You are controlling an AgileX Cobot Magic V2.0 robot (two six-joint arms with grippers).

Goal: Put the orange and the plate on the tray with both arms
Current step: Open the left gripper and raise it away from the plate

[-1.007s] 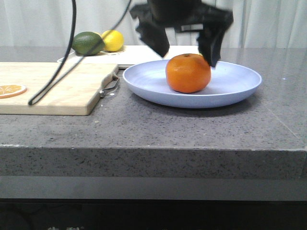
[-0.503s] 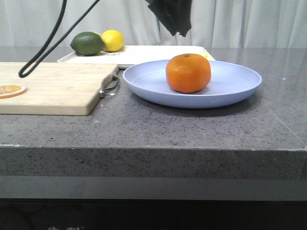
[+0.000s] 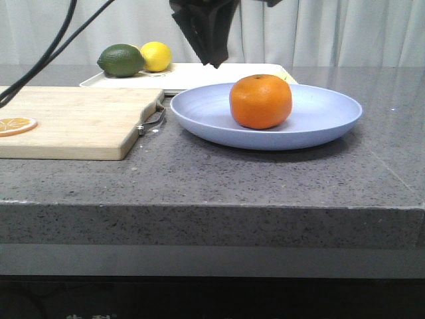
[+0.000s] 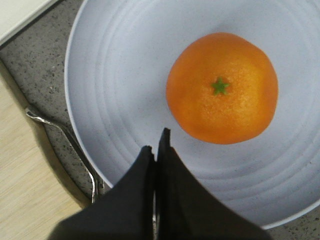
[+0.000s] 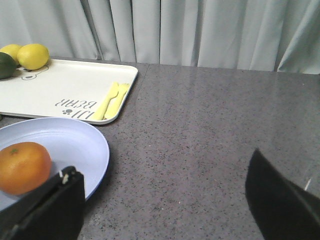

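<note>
You had the left gripper pinched together and empty above the near-left part of the plate, the orange on it just beside, while the right gripper, spread wide, held nothing.

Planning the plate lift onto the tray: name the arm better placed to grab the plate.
Right, probably. The left claw, shut, hangs over the plate near its rim, beside the orange. The right claw is open, off to the plate's side.
</note>
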